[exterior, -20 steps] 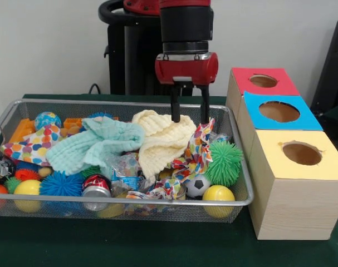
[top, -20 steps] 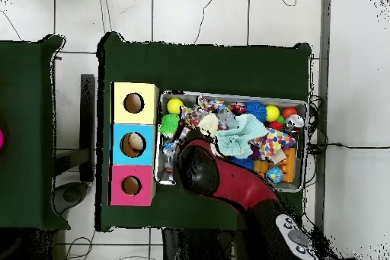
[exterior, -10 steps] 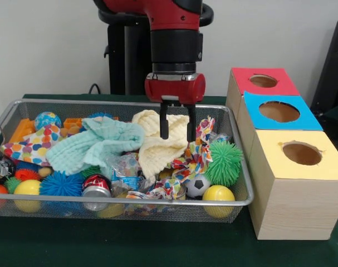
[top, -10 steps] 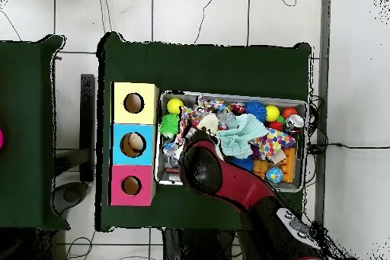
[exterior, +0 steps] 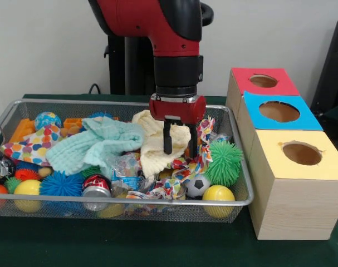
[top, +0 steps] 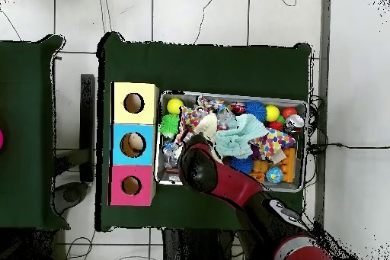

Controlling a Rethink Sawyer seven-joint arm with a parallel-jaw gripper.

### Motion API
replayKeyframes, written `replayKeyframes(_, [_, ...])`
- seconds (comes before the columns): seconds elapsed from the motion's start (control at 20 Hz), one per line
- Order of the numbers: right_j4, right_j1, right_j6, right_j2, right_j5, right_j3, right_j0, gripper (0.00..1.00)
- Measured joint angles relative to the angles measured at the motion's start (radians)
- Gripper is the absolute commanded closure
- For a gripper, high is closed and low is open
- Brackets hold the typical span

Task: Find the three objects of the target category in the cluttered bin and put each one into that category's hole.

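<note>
Hanging spread and empty, red-and-black gripper (exterior: 179, 147) straddling the crumpled cream knitted cloth (exterior: 157, 146) directly beneath in the wire mesh bin (exterior: 238, 167), cloth running away leftward, three-holed wooden box (exterior: 294, 183) sitting well off to the right

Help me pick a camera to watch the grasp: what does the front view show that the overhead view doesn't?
Only the front view shows the claw, fingers apart, low over the cream cloth, and the soccer ball. Only the overhead view shows something pale inside the blue box's hole, while the arm hides the claw. Both show the wire bin, mint cloth, and green spiky ball.
</note>
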Motion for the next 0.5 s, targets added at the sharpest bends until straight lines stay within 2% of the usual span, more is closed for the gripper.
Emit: replayKeyframes(0.5, [-0.023,0.052,0.0,0.002,-0.093,0.0,-0.007,0.0])
